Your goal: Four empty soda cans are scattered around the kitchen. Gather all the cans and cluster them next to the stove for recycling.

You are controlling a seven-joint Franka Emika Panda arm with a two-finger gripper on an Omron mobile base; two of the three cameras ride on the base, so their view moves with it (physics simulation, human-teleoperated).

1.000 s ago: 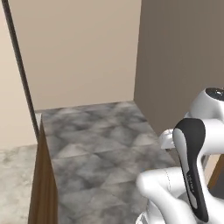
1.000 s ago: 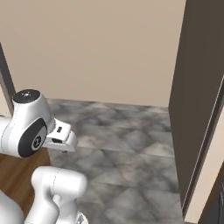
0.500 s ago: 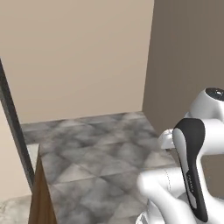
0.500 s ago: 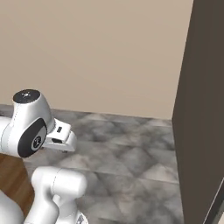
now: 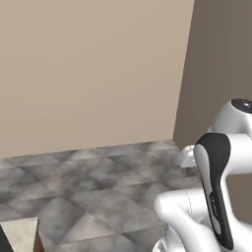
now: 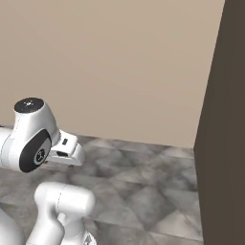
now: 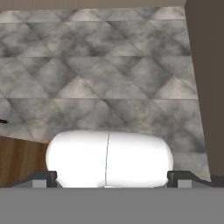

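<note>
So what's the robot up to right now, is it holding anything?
Nothing is being handled at the moment. The white arm is folded close over its base, facing a grey tiled floor in a corner between a beige wall and a dark panel. The hand view looks down at that floor, with the claw visible at its bottom edge, open and empty.

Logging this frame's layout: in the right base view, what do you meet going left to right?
The robot's white arm at the left, then the beige wall above the grey tiled floor, then a dark brown panel along the right edge.
</note>
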